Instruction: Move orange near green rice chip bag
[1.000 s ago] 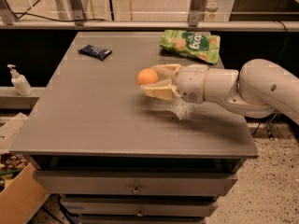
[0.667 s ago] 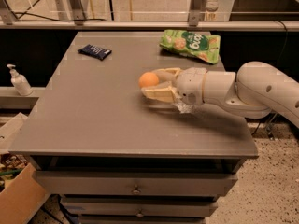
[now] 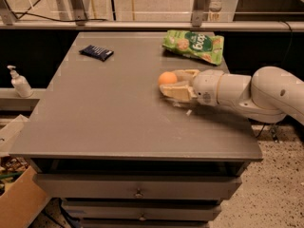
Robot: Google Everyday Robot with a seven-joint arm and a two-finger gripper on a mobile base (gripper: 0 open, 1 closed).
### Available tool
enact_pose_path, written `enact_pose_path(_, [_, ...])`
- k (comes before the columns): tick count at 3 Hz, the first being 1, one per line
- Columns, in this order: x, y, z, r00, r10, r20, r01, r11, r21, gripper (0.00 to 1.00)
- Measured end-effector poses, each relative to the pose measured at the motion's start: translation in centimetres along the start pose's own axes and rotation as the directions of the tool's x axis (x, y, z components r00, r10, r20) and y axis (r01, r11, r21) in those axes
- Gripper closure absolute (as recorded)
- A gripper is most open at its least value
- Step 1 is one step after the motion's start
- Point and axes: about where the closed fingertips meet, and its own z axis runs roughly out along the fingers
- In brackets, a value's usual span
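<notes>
White arm reaches in from the right over the grey table [image 3: 109, 113]; gripper [image 3: 172, 83] sits mid-table towards the right edge, fingers closed round the orange [image 3: 167, 78] at their tips; green rice chip bag [image 3: 194, 45] lies near it at the far edge, not touching; dark blue packet [image 3: 96, 52] far left corner; pump bottle [image 3: 20, 82] on a ledge off to the left.

Lighting: dim, warm, overhead. Worktop [image 3: 118, 108]: unevenly lit, slight sheen. My gripper [image 3: 169, 83], right of centre, fingers [image 3: 184, 73] clasping the orange [image 3: 166, 77]: soft shadow beneath.
</notes>
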Motion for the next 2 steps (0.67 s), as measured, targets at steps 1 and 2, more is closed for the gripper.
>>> enact_pose_path(1, [0.6, -3.1, -1.5, 1.000, 0.015, 0.006, -0.015, 0.9974, 0.070, 1.00])
enact_pose_path(2, [0.8, -5.9, -2.0, 1.000, 0.007, 0.007, -0.008, 0.9929, 0.119, 1.00])
